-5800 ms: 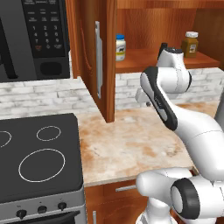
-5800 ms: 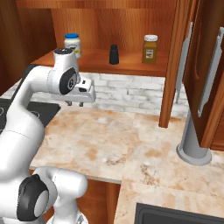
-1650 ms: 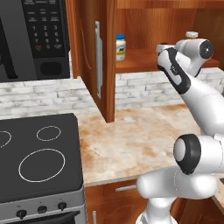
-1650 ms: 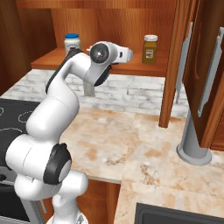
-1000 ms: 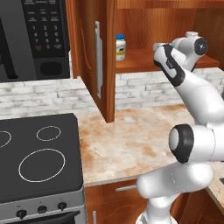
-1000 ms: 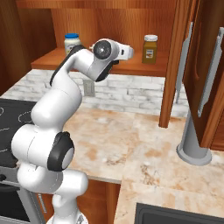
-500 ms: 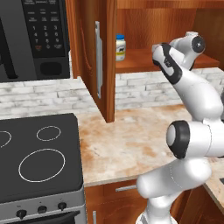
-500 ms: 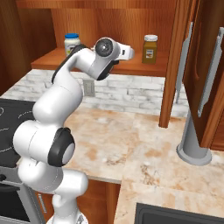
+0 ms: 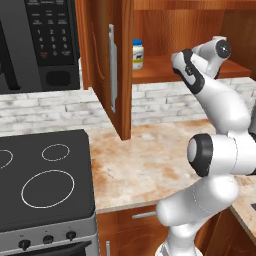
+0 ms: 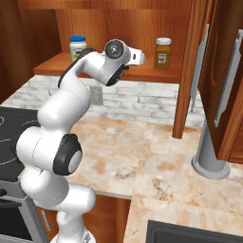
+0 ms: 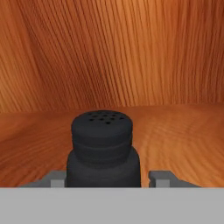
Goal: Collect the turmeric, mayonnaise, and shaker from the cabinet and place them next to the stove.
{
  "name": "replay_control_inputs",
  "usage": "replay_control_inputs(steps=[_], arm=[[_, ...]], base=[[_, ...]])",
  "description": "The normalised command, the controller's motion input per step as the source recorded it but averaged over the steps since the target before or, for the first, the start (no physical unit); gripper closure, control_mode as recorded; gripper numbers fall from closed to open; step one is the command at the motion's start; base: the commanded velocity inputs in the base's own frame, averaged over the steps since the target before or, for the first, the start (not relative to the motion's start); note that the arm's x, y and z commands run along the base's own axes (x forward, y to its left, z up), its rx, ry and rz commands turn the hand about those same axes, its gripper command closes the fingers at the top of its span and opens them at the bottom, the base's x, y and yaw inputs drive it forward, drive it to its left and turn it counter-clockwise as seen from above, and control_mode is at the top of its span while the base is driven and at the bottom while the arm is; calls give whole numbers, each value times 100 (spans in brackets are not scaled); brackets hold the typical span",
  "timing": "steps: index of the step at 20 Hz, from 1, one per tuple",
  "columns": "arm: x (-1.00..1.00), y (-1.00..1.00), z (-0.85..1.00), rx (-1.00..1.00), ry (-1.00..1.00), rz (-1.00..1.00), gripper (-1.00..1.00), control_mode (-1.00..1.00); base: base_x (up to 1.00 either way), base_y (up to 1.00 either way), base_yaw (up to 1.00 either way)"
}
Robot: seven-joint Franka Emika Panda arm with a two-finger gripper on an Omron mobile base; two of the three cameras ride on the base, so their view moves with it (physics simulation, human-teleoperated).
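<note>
we are on the first pick of the three: the shaker (image 11: pixel 103 148). our arm reaches into the open cabinet (image 10: pixel 137 28), and in the hand view the black shaker stands upright on the wooden shelf, close in front of us, its perforated top facing up. the two grey fingertips (image 11: pixel 57 179) sit low on either side of its body, so the gripper (image 11: pixel 105 180) is spread apart around it, not clamped. whether the pads already touch its sides we cannot quite tell, since the bottom of that view cuts them off.

in the right base view the hand hides the shaker, between the mayonnaise (image 10: pixel 78 47) at the left of the shelf and the turmeric (image 10: pixel 163 53) at the right. both jars stand upright and well apart from the hand. in the left base view the mayonnaise shows just past the open door with its long silver handle (image 9: pixel 112 68).

we judge the next move to be closing the fingers on the shaker's wider lower body, then lifting it a little and drawing it straight out of the cabinet so it clears the shelf edge. after that it goes down to the marble counter (image 9: pixel 145 160) beside the stove (image 9: pixel 45 175). the shaker is small and narrow at the top, so a low, centred grip seems safest. the two jars remain to be fetched.
</note>
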Motion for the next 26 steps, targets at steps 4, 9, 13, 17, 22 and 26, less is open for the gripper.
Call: replay_control_inputs(steps=[4, 9, 13, 17, 22, 26], arm=[[1, 0, -1, 0, 0, 0, 100, -100], [-1, 0, 0, 0, 0, 0, 100, -100], [-32, 0, 0, 0, -5, 3, 100, -100], [-44, 5, -1, -1, -4, 6, 100, -100], [-49, 19, -7, -3, -1, 6, 100, -100], [-70, 23, -17, -4, -5, 8, 100, -100]], base=[[0, 0, 0], [0, 0, 0], [0, 0, 0], [0, 0, 0], [0, 0, 0], [0, 0, 0]])
